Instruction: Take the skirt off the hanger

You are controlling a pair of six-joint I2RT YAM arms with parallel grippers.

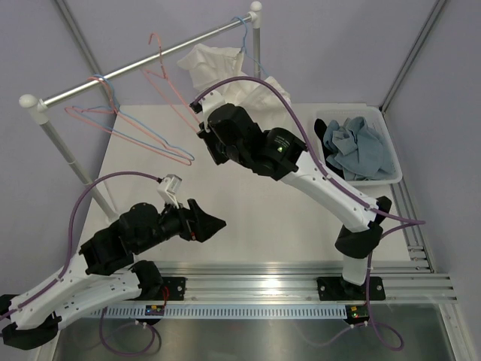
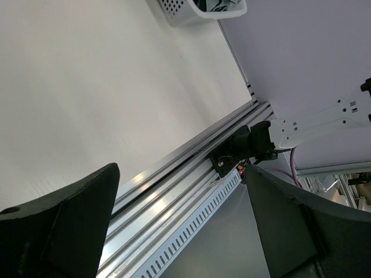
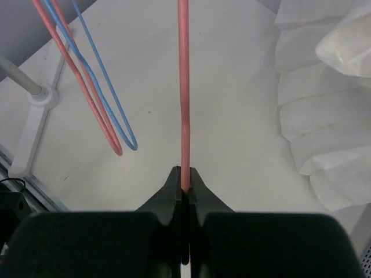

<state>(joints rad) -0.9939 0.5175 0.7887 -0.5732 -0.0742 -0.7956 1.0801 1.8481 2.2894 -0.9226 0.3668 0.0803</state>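
White table up front, rail behind. R gripper is pinched tight on the pink hanger, wire bare. Skirt, prob. that white pleated cloth, hangs by the rail, top of frame. L gripper gapes wide, empty. Removal looks done; hanger not yet let go.

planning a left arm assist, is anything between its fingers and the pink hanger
Nothing visible: in the top view only table lies between the open, empty left gripper and the pink hanger. The right gripper pinches that hanger's wire between its fingers.
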